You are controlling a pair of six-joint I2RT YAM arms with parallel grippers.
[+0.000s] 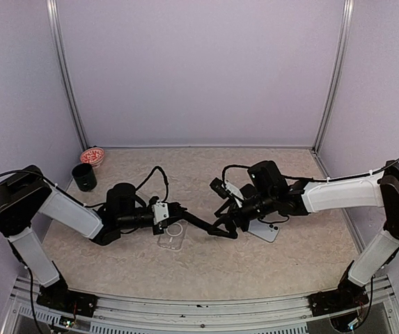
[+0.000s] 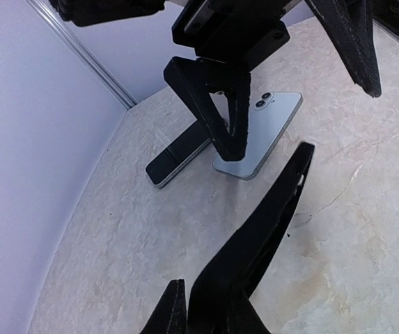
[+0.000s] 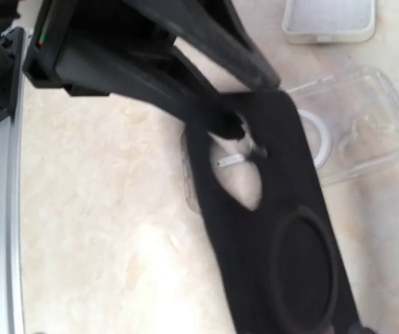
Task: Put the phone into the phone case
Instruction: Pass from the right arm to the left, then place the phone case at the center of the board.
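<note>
Nothing seated yet. I see the phone (image 2: 272,125) lying back-up on the counter (image 2: 366,229), centre right in the overhead view, and the case (image 1: 171,238) empty at lower centre. Pick-up and insertion remain.

Count: one phone, one clear case, one dark slab (image 2: 178,154) just beside the phone.

Right fingers (image 2: 220,118) are spread wide and hold nothing. Left fingers (image 2: 262,223) are drawn close; I cannot tell whether they grip anything.

Pale blue phone (image 1: 265,232), clear phone case (image 1: 171,240): flat, well apart.
Phone camera side up; case empty.
</note>
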